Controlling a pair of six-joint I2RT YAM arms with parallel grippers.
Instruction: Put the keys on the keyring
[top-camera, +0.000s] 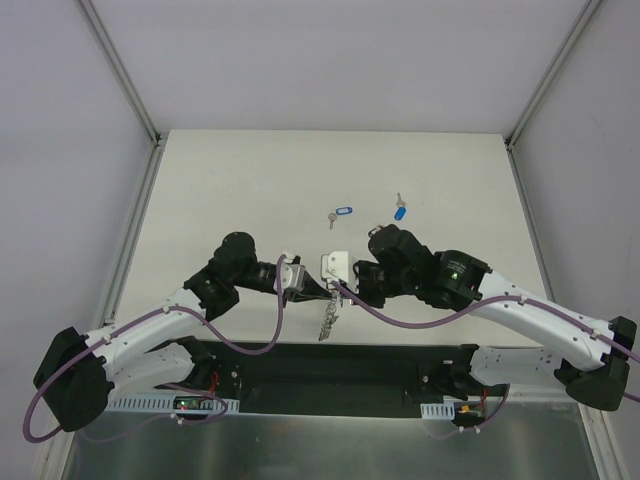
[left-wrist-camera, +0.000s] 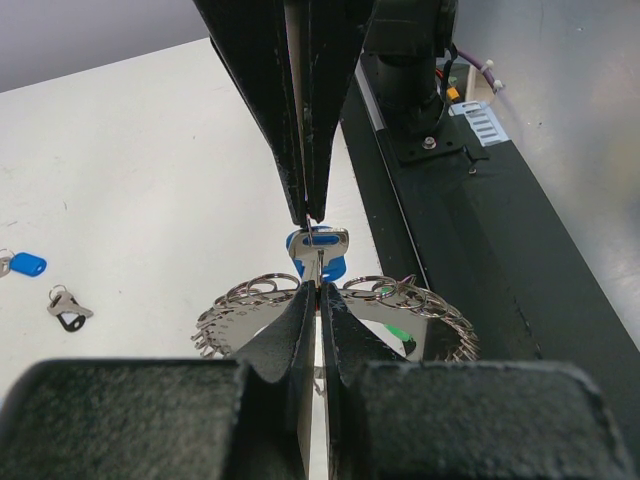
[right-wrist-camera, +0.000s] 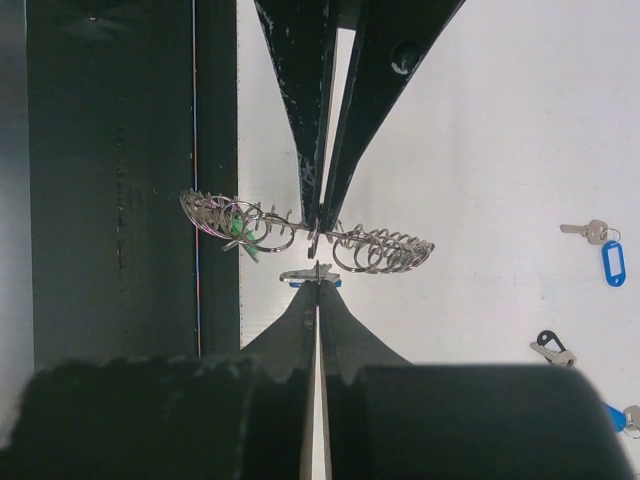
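A: L side?
B: Left claw (left-wrist-camera: 318, 292) pressed tight on keyring (left-wrist-camera: 425, 300) rim. Ring's betw. both claws, centre, by worktop (top-camera: 250, 180) near edge.
A: R?
B: Right claw (right-wrist-camera: 318, 285) pinching held key (left-wrist-camera: 320, 243), blue tag, just beside ring. Farther off lie loose blue key (top-camera: 342, 213), second blue key (top-camera: 400, 212) and dark-tag key (right-wrist-camera: 552, 346).

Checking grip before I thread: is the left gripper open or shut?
Shut. The left gripper shows no gap between its jaws in its wrist view, pinching the rim of the keyring.
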